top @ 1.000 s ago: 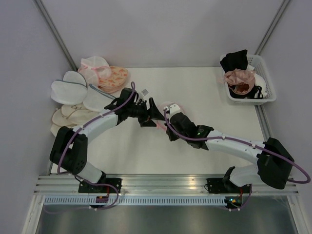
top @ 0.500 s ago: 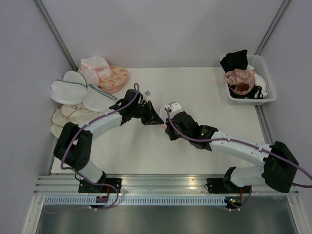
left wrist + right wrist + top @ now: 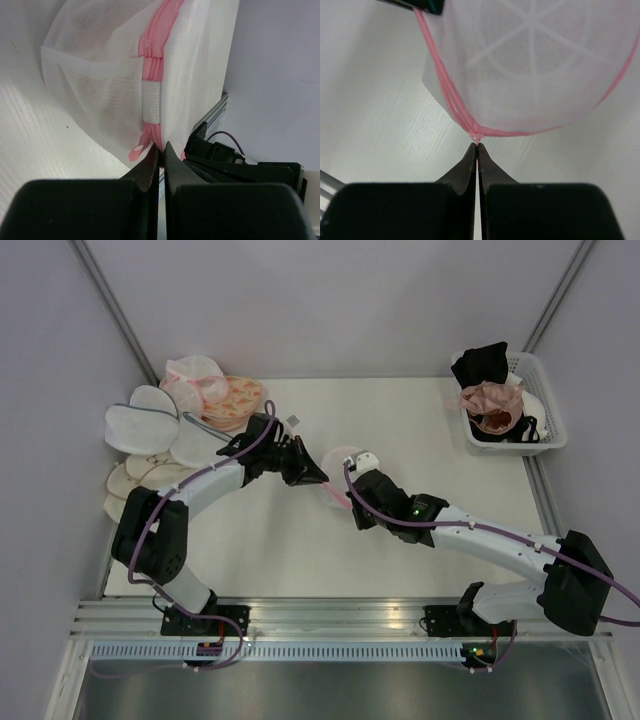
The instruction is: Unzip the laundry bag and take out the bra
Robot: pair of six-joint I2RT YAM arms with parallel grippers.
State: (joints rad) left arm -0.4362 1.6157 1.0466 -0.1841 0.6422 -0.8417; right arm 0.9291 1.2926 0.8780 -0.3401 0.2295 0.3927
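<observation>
The laundry bag, a small white mesh pouch with a pink zipper rim, is held above mid-table between both grippers. My left gripper is shut on the end of the pink zipper, just beside the pink pull tab; its fingertips pinch the tape. My right gripper is shut on a small pink loop at the corner of the bag's rim. In the right wrist view the laundry bag shows white ribs through the mesh. The bra is hidden.
Several white mesh bags and an orange-patterned pouch are piled at the back left. A white basket at the back right holds a black garment and a dusty-pink bra.
My left gripper was open a second ago and has shut on the zipper end. The left gripper has shifted slightly toward the back of the table.
</observation>
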